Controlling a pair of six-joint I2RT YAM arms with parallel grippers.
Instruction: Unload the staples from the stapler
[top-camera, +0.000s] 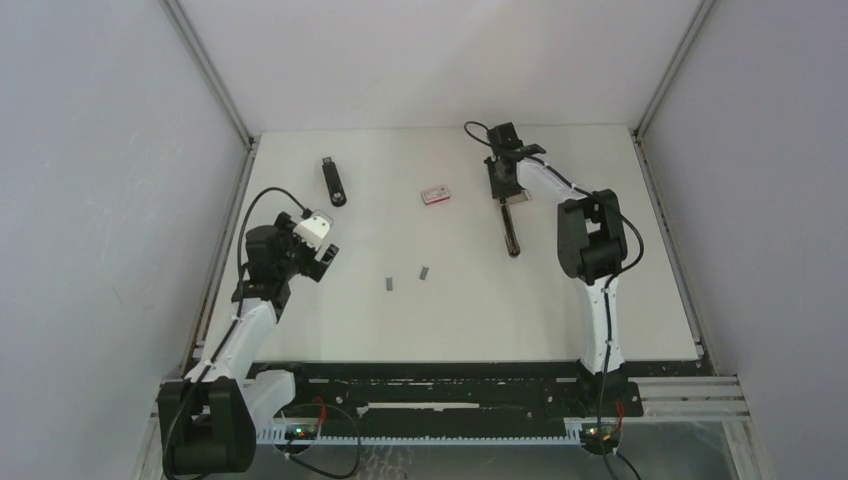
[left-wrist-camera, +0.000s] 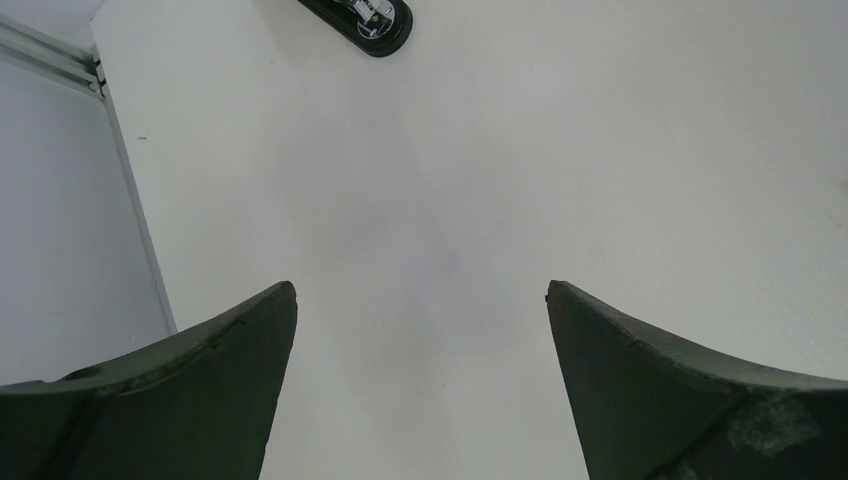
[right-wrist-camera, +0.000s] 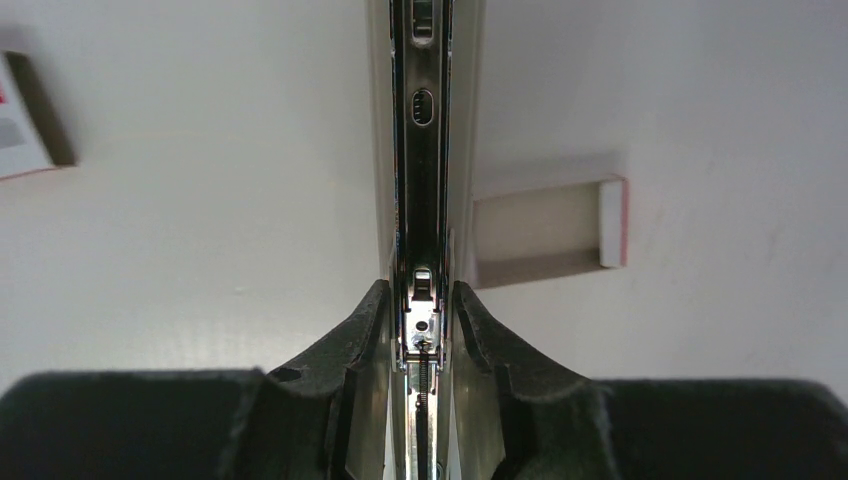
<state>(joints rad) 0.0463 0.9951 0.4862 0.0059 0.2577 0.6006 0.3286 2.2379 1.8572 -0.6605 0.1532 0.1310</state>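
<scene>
An opened stapler is held up off the table at the back right, its shiny metal magazine running straight away from my right wrist camera. My right gripper is shut on the sides of that magazine, and the spring and pusher show between its fingers. Two short grey strips of staples lie on the table in the middle. My left gripper hangs open over bare table at the left, with nothing between its fingers.
A second black stapler lies shut at the back left. A small red-and-white box sits left of the held stapler, and an open white tray right of it. Walls enclose the table.
</scene>
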